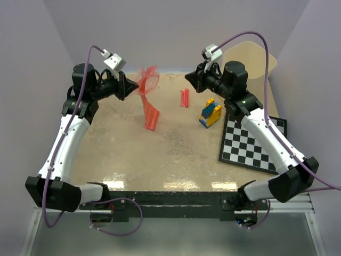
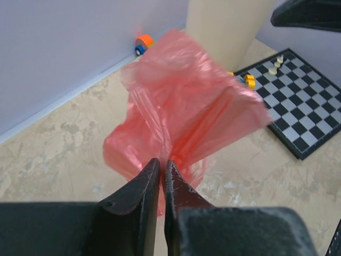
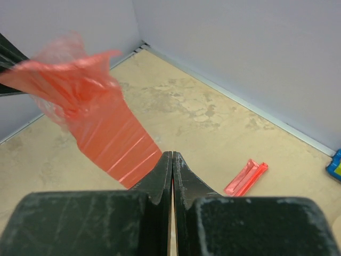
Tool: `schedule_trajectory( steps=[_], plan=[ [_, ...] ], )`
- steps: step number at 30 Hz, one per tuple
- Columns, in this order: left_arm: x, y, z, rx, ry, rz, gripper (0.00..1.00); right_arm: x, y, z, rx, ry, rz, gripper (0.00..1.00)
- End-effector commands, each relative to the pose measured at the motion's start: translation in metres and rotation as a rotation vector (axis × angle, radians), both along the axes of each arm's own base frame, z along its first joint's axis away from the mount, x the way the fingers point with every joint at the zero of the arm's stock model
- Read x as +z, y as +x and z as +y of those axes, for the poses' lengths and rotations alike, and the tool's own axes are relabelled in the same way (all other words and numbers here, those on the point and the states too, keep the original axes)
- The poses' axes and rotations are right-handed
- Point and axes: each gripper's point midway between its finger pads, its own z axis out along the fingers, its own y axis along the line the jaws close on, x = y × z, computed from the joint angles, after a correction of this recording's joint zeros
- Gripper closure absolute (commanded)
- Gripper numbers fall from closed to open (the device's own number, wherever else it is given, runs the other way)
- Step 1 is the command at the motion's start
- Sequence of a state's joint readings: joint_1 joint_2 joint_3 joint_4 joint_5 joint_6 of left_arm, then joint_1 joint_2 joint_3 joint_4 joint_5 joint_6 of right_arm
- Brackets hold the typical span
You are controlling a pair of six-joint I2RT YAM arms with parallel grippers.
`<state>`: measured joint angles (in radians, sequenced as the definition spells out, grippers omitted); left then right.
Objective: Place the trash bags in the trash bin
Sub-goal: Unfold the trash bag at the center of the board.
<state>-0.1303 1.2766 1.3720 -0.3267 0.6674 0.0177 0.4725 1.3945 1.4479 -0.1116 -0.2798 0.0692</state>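
Observation:
My left gripper (image 1: 128, 85) is shut on the crumpled top of a red translucent trash bag (image 1: 148, 98). The bag hangs unfolded from it, its lower end reaching the table. In the left wrist view the bag (image 2: 181, 106) bunches out just past the closed fingertips of the gripper (image 2: 162, 162). A second trash bag, a narrow folded red strip (image 1: 184, 98), lies on the table; it also shows in the right wrist view (image 3: 246, 177). My right gripper (image 1: 189, 78) is shut and empty, raised above the strip and facing the hanging bag (image 3: 101, 128). The cream trash bin (image 1: 250, 64) stands at the back right.
A black-and-white checkerboard (image 1: 253, 141) lies at the right, with small pale pieces (image 2: 276, 65) on it. Yellow-and-blue toy blocks (image 1: 210, 113) stand between the strip and the board. A small orange-and-blue toy (image 2: 143, 44) sits against the back wall. Walls close three sides.

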Motion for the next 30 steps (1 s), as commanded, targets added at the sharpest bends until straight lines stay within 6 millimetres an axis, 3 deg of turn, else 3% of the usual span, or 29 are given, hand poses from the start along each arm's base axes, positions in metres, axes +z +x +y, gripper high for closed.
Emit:
schedule_trajectory(
  steps=[1,2,3,4,5,7,9,16,24,28,30],
  plan=[
    [0.004,-0.019,-0.016,-0.113,-0.018,-0.032,0.95,0.018,-0.032,0.02,0.189,0.048,-0.037,1.0],
    [0.006,-0.02,-0.018,-0.12,-0.027,-0.034,0.98,0.013,-0.043,0.029,0.282,0.032,-0.043,1.0],
    [0.009,-0.021,-0.019,-0.125,-0.035,-0.036,1.0,0.009,-0.051,0.035,0.346,0.021,-0.051,0.92],
    [0.011,-0.022,-0.02,-0.137,-0.038,-0.044,1.0,0.008,-0.061,0.04,0.409,0.042,-0.042,0.77],
    [0.012,-0.023,-0.021,-0.146,-0.04,-0.05,1.0,0.006,-0.068,0.044,0.446,0.069,-0.017,0.55],
    [0.015,-0.027,-0.024,-0.158,-0.068,-0.031,1.0,0.004,-0.072,0.05,0.489,0.102,0.002,0.34],
    [0.016,-0.031,-0.025,-0.173,-0.075,-0.031,1.0,0.001,-0.064,0.053,0.471,0.124,0.025,0.27],
    [0.015,-0.04,-0.029,-0.202,-0.105,-0.02,1.0,0.013,-0.055,0.074,0.561,0.197,0.042,0.21],
    [0.023,-0.049,-0.033,-0.245,-0.116,-0.028,1.0,0.002,-0.037,0.106,0.574,0.234,0.078,0.23],
    [0.02,-0.054,-0.033,-0.256,-0.111,-0.025,1.0,-0.002,-0.031,0.116,0.562,0.244,0.087,0.4],
    [0.018,-0.055,-0.031,-0.25,-0.099,-0.025,1.0,-0.005,-0.026,0.115,0.543,0.249,0.099,0.61]
  ],
)
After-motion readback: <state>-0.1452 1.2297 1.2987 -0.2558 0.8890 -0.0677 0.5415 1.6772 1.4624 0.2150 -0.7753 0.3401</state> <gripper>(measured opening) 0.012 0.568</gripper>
